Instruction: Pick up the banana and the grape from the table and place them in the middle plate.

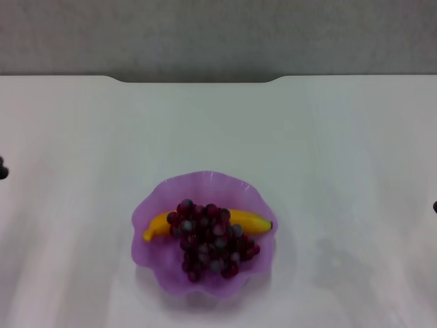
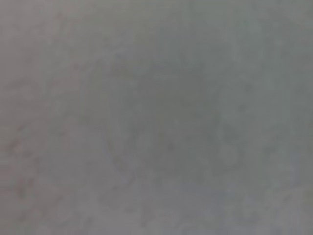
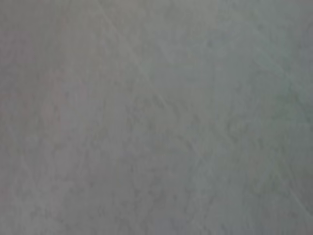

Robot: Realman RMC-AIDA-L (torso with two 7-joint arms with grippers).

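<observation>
The purple plate (image 1: 158, 263) with a wavy rim sits on the white table (image 1: 307, 137), near its front middle in the head view. The yellow banana (image 1: 156, 225) lies across the plate, its dark tip toward the right. The bunch of dark red-purple grapes (image 1: 208, 239) lies on top of the banana's middle, inside the plate. Only a dark sliver of the left gripper (image 1: 3, 169) shows at the left edge and a sliver of the right gripper (image 1: 434, 206) at the right edge, both far from the plate. Both wrist views show only bare grey surface.
The table's far edge (image 1: 198, 80) has a notch in the middle, with a grey wall behind it. Nothing else stands on the tabletop around the plate.
</observation>
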